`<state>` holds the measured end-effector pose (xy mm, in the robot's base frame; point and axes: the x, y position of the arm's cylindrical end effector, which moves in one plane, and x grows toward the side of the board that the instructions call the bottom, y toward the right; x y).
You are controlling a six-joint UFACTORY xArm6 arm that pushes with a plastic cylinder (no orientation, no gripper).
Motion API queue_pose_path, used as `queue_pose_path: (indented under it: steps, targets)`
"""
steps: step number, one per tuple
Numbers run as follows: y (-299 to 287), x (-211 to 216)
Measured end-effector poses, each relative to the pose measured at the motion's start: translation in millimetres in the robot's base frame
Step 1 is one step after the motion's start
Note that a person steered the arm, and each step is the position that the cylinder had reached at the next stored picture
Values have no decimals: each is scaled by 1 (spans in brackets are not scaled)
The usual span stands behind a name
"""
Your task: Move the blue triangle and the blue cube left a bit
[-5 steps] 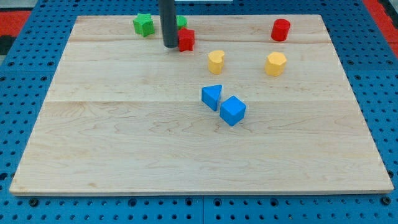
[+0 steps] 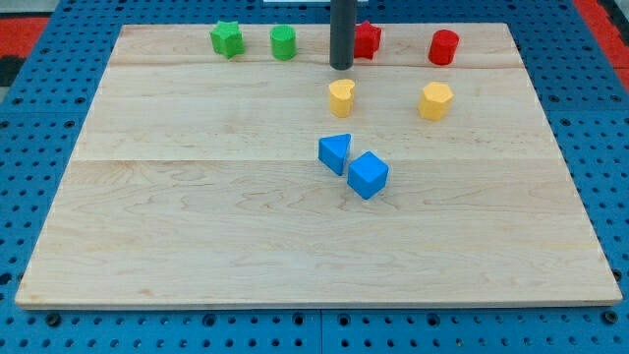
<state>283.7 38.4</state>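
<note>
Standing rod: my tip (image 2: 341, 67) touches the board near the view's top, just left of a red block and above the yellow heart.
Pincer state: the arm carries no pincer, only the straight dark rod, so nothing is open, closed or gripped.
Blue triangle (image 2: 335, 152): it lies near the middle of the wooden board (image 2: 197, 226), well below my tip.
Blue cube (image 2: 368, 175): it sits just at the lower right of the blue triangle, touching it or nearly so; I cannot tell which.
Yellow heart (image 2: 341, 96): it is between my tip and the blue triangle, apart from both.
Yellow hexagon (image 2: 435, 100): it is to the view's right of the yellow heart, on the same row.
Red block (image 2: 368, 38): its shape is partly hidden behind the rod; it sits at the view's top.
Red cylinder (image 2: 443, 46): it is at the top right.
Green star (image 2: 227, 38): it is at the top left.
Green cylinder (image 2: 283, 42): it is between the green star and the rod.
</note>
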Motion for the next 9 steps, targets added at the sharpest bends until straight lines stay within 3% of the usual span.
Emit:
queue_pose_path:
  steps: [4, 7, 9]
  targets:
    - [47, 54]
    - [76, 167]
    - [-13, 170]
